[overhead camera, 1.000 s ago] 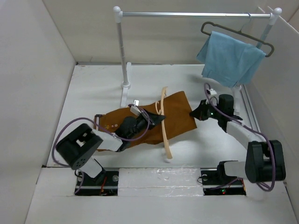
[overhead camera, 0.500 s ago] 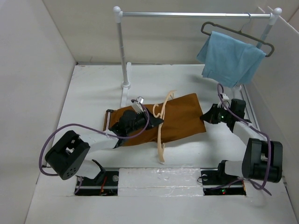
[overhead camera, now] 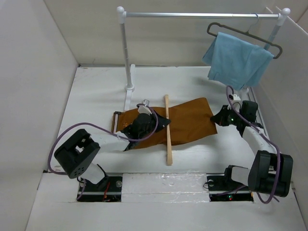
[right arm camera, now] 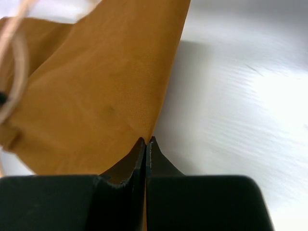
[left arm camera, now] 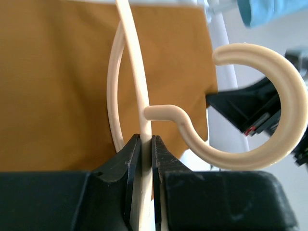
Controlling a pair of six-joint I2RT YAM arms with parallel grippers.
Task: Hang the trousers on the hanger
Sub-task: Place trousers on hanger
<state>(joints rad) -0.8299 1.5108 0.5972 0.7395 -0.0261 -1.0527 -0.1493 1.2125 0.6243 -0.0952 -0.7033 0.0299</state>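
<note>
Trousers [overhead camera: 190, 122] lay mid-bench [overhead camera: 96, 101], their right end held up off the table, with the hanger [overhead camera: 167, 132] standing on edge across them. The left tool [left arm camera: 147, 144] was clamped on the hanger beside its hook, evidently to steady it. The right tool [right arm camera: 146, 142] was pinched on the middle of the trousers' right-hand edge, apparently to keep the cloth taut.

Work surface: a white table [overhead camera: 96, 91], matte, evenly lit, with soft shadows. A white side wall [overhead camera: 29, 72] stands outboard of the left gripper [overhead camera: 163, 123], and a second side wall [overhead camera: 294, 72] stands outboard of the right gripper [overhead camera: 215, 118]. A back wall [overhead camera: 168, 43] closes the far end. Beyond the left gripper, a white rack post [overhead camera: 126, 53] carries a silver rail [overhead camera: 192, 15]. Beyond the right gripper, a light blue cloth [overhead camera: 238, 60] hangs under the rail.
</note>
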